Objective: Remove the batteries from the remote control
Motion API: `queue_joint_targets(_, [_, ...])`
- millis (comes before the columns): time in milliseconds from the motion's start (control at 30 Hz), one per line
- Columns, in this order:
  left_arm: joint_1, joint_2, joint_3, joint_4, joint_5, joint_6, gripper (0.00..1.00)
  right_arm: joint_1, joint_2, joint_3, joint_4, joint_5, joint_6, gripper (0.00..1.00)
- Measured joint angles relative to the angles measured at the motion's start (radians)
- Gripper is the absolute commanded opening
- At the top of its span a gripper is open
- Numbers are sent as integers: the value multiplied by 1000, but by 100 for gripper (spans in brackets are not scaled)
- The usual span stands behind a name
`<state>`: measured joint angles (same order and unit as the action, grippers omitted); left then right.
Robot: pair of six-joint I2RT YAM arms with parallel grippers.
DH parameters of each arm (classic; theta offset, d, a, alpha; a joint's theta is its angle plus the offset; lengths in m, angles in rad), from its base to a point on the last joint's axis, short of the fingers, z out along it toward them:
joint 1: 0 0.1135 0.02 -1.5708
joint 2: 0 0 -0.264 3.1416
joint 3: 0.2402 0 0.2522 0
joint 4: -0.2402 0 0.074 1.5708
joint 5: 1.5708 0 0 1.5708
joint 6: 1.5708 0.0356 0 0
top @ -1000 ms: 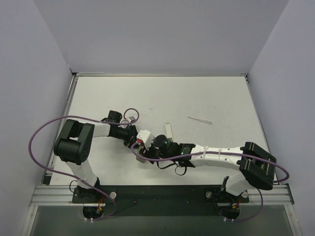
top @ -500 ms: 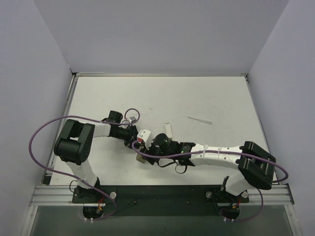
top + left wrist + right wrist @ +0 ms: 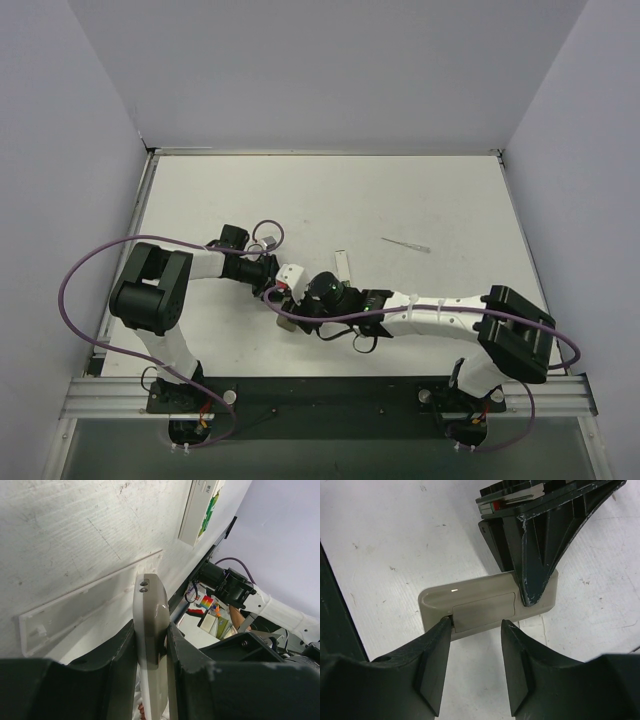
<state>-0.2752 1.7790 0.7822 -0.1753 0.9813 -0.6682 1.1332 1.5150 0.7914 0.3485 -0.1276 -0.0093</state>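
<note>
Your left claw [image 3: 151,632] is clamped on the remote control [image 3: 150,597]. The pads press on its two broad faces. The bar shows edge-on to that wrist camera, with its rounded end past the fingertips.

Right claw [image 3: 475,626]: jaws apart, both on the same side of the remote. Its fingertips [image 3: 442,630] overlap the bar's lower edge in the wrist view; you cannot tell from here whether they touch it.

From the right wrist, the remote lies crosswise, tan-grey, broad face toward the lens. A cover panel [image 3: 485,611] sits flush and closed in that face. The left claw's dark fingers [image 3: 540,560] grip the far right end.

Batteries: not visible, hidden if inside.

Overhead, both wrists meet over the near middle of the table [image 3: 450,200], left arm reaching right and right arm reaching left.

A pale translucent strip [image 3: 75,607] lies flat on the table, behind the remote in the left wrist view.
</note>
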Motion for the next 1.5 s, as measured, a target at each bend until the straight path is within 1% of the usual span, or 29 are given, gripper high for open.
queue_joint_targets(200, [-1, 0, 0, 0, 1, -1, 0, 63, 2, 0, 7, 142, -74, 40])
queue_joint_targets(300, [-1, 0, 0, 0, 1, -1, 0, 87, 5, 0, 20, 184, -98, 40])
queue_joint_targets(800, [-1, 3, -1, 24, -9, -2, 0, 108, 18, -11, 52, 243, -127, 39])
queue_joint_targets(967, [-3, 4, -2, 30, -22, 1, 0, 146, 38, -12, 68, 329, -173, 39])
queue_joint_targets(1267, [-5, 6, -2, 34, -28, -1, 0, 230, 67, -33, 139, 529, -277, 38])
queue_joint_targets(1500, [-13, 10, -2, 26, 0, -24, 0, 242, 73, -50, 164, 634, -319, 37])
